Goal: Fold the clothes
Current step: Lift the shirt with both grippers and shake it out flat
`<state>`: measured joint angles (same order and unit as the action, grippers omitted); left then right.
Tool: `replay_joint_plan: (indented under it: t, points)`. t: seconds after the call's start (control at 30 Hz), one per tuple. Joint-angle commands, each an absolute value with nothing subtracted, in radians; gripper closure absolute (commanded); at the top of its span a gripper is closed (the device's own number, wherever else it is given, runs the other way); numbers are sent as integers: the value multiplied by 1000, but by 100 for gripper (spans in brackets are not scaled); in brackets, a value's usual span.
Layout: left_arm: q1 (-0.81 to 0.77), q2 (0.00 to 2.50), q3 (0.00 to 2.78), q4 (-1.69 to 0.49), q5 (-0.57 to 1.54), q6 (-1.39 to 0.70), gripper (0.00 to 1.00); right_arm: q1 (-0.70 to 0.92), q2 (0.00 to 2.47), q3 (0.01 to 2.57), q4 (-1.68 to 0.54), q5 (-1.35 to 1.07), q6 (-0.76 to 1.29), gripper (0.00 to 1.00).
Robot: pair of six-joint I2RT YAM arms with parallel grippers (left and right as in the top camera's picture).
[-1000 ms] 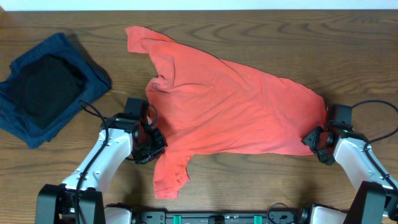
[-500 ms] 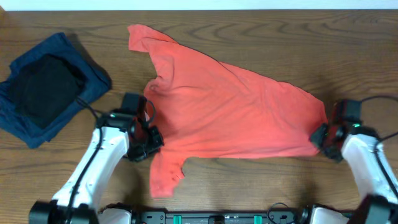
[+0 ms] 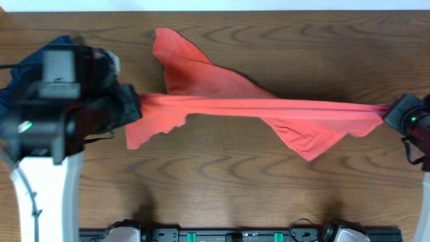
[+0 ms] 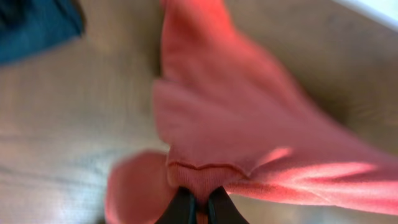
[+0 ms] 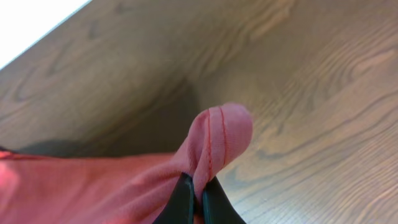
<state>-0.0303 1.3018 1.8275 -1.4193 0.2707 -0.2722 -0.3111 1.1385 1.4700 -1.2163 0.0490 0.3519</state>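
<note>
- Overhead: a second ago the coral-red short-sleeved cotton T-shirt (image 3: 208, 87) lay spread flat. Now it's hoisted and pulled taut between both arms, so I'd guess it's being straightened for a clean re-lay. The bare brown wooden bench (image 3: 222, 195) in front gives plenty of room, but the shirt's right end sits near the frame edge.
- Left wrist: it's blurry, but the left jaws are pinched shut on a shirt hem. The folded navy-blue garment (image 4: 31, 25) lies close by, so it's tight there.
- Right wrist: the right jaws are clamped on a bunched hem, with the bench's far edge behind.
</note>
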Motion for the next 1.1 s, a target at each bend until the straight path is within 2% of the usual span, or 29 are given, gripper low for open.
replay_joint_plan:
  t: [0.0, 0.27, 0.57, 0.73, 0.9, 1.07]
  points:
    - [-4, 1284, 1995, -1436, 189, -213, 94, -338, 1115, 1580, -1228, 181, 274, 99]
    - [-4, 1296, 2112, -1368, 130, -214, 94, -337, 1124, 1684, -1201, 220, 207, 99]
    - [-19, 1495, 2079, -1369, 175, -193, 94, -332, 1319, 1673, -1214, 122, 192, 99]
    - [-25, 1648, 2080, -1115, 174, -161, 94, -326, 1448, 1674, -1016, 74, 194, 99]
    - [-25, 1683, 2134, -897, 171, -161, 94, -327, 1443, 1731, -867, 76, 238, 99]
    - [-28, 1659, 2224, -1037, 186, -161, 94, -329, 1422, 1792, -918, 128, 210, 99]
